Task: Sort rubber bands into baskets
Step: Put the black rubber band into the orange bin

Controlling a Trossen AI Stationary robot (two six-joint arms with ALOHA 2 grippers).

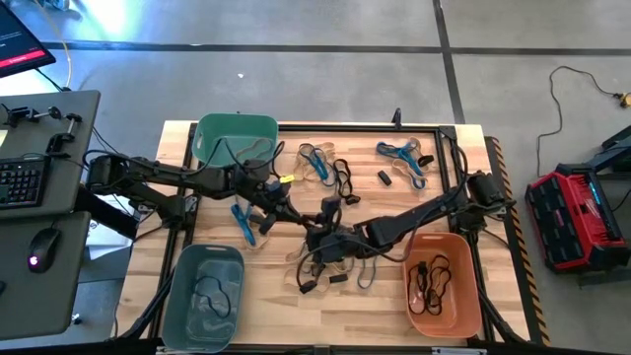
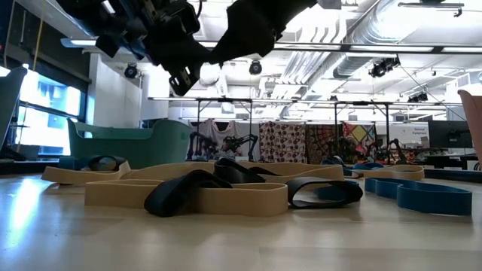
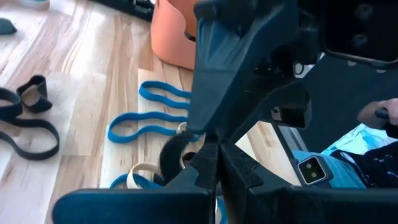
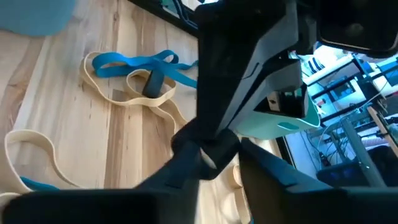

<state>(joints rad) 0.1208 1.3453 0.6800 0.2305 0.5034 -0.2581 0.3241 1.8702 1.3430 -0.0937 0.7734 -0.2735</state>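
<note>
Table [image 1: 266,306], wood-topped, with 3 baskets: teal-green basket [image 1: 237,138] at the far left; grey-blue basket [image 1: 202,296] at the near left, 1 dark band inside; orange basket [image 1: 444,284] at the near right, dark bands inside. Rubber bands [image 1: 335,261] in tan, blue and black heaped mid-table; further blue ones [image 1: 399,155] lie at the far side. Left gripper [image 1: 279,202] above the table centre, fingers pressed together, nothing visibly held; right gripper [image 1: 317,237] just beside it over the heap, fingers pinching a black band [image 4: 202,146].
</note>
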